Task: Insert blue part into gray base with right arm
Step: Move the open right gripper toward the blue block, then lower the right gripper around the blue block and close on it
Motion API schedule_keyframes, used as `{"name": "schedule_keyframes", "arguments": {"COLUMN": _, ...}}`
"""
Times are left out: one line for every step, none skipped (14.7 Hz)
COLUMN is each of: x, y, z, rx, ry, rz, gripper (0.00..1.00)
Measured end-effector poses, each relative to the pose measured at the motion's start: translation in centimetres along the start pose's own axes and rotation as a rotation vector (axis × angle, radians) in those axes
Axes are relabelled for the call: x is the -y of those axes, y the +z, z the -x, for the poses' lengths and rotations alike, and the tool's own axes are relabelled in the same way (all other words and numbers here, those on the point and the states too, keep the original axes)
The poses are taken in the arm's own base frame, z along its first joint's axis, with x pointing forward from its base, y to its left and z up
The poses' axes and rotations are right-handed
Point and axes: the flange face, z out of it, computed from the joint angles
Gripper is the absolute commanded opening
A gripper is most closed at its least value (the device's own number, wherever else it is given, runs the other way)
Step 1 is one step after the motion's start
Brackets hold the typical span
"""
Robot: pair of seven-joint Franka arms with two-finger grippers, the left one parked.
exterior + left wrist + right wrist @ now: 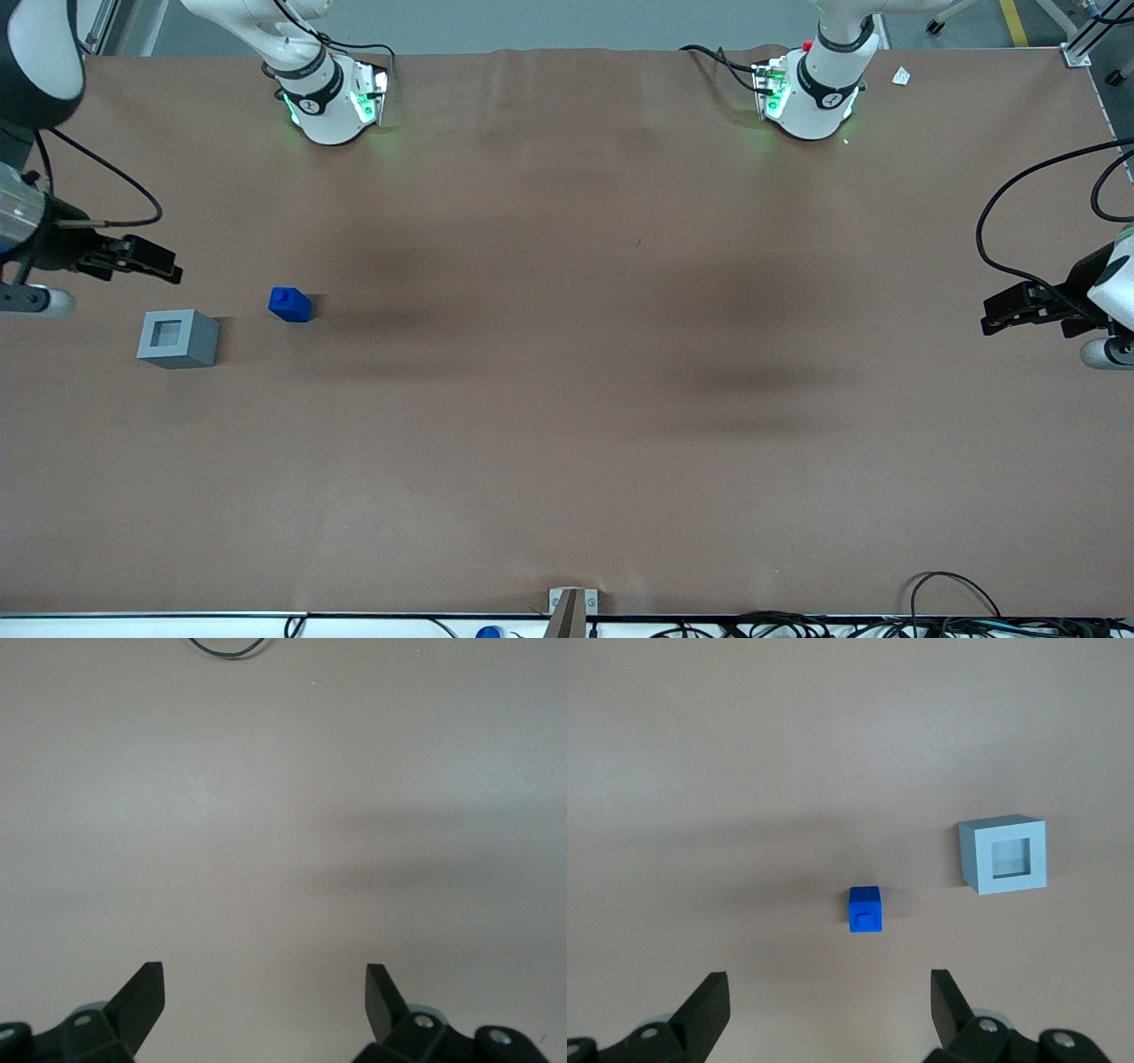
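The blue part (pixel 290 304) lies on the brown table toward the working arm's end, its stub showing on its upper face (pixel 866 909). The gray base (pixel 178 338) stands beside it, slightly nearer the front camera and apart from it, with its square hole facing up (pixel 1004 854). My right gripper (pixel 155 264) hangs above the table, farther from the front camera than the base. It touches neither object. In the right wrist view the gripper (pixel 830 992) is open with only bare table between its fingers; the blue part lies ahead of the fingertips.
Two white arm bases (pixel 332 102) (pixel 811 93) stand at the table edge farthest from the front camera. A metal bracket (pixel 571 607) and loose cables (pixel 957 602) sit at the nearest edge. A small white scrap (pixel 901 76) lies toward the parked arm's end.
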Motion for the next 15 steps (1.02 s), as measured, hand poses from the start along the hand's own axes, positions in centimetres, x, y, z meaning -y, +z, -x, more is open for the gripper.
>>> {"name": "schedule_keyframes", "arguments": {"x": -0.1, "y": 1.0, "z": -0.1, "rx": 0.008, "ry": 0.001, "rz": 0.000, "gripper": 1.00}}
{"name": "schedule_keyframes", "arguments": {"x": -0.1, "y": 1.9, "z": -0.1, "rx": 0.014, "ry": 0.002, "rz": 0.001, "gripper": 1.00}}
{"name": "schedule_keyframes", "arguments": {"x": -0.1, "y": 2.7, "z": -0.1, "rx": 0.019, "ry": 0.006, "rz": 0.001, "gripper": 1.00}}
{"name": "schedule_keyframes", "arguments": {"x": -0.2, "y": 3.3, "z": -0.1, "rx": 0.022, "ry": 0.013, "rz": 0.001, "gripper": 1.00}}
{"name": "schedule_keyframes", "arguments": {"x": -0.2, "y": 3.8, "z": -0.1, "rx": 0.026, "ry": 0.020, "rz": 0.002, "gripper": 1.00}}
{"name": "schedule_keyframes", "arguments": {"x": -0.2, "y": 4.1, "z": 0.0, "rx": 0.030, "ry": 0.025, "rz": 0.002, "gripper": 1.00}}
{"name": "schedule_keyframes", "arguments": {"x": -0.2, "y": 4.3, "z": 0.0, "rx": 0.033, "ry": 0.029, "rz": 0.002, "gripper": 1.00}}
{"name": "schedule_keyframes", "arguments": {"x": -0.2, "y": 4.8, "z": 0.0, "rx": 0.033, "ry": 0.031, "rz": 0.002, "gripper": 1.00}}
{"name": "schedule_keyframes", "arguments": {"x": -0.3, "y": 5.6, "z": -0.1, "rx": 0.028, "ry": 0.033, "rz": 0.002, "gripper": 1.00}}
{"name": "schedule_keyframes", "arguments": {"x": -0.3, "y": 6.9, "z": -0.1, "rx": 0.023, "ry": 0.034, "rz": 0.002, "gripper": 1.00}}
{"name": "schedule_keyframes", "arguments": {"x": -0.4, "y": 8.7, "z": 0.0, "rx": 0.022, "ry": 0.035, "rz": 0.003, "gripper": 1.00}}
{"name": "schedule_keyframes", "arguments": {"x": -0.5, "y": 10.6, "z": 0.2, "rx": 0.024, "ry": 0.037, "rz": 0.003, "gripper": 1.00}}
{"name": "schedule_keyframes", "arguments": {"x": -0.6, "y": 12.3, "z": 0.5, "rx": 0.025, "ry": 0.038, "rz": 0.004, "gripper": 1.00}}
{"name": "schedule_keyframes", "arguments": {"x": -0.7, "y": 14.0, "z": 0.8, "rx": 0.026, "ry": 0.040, "rz": 0.004, "gripper": 1.00}}
{"name": "schedule_keyframes", "arguments": {"x": -0.7, "y": 15.5, "z": 1.1, "rx": 0.027, "ry": 0.041, "rz": 0.005, "gripper": 1.00}}
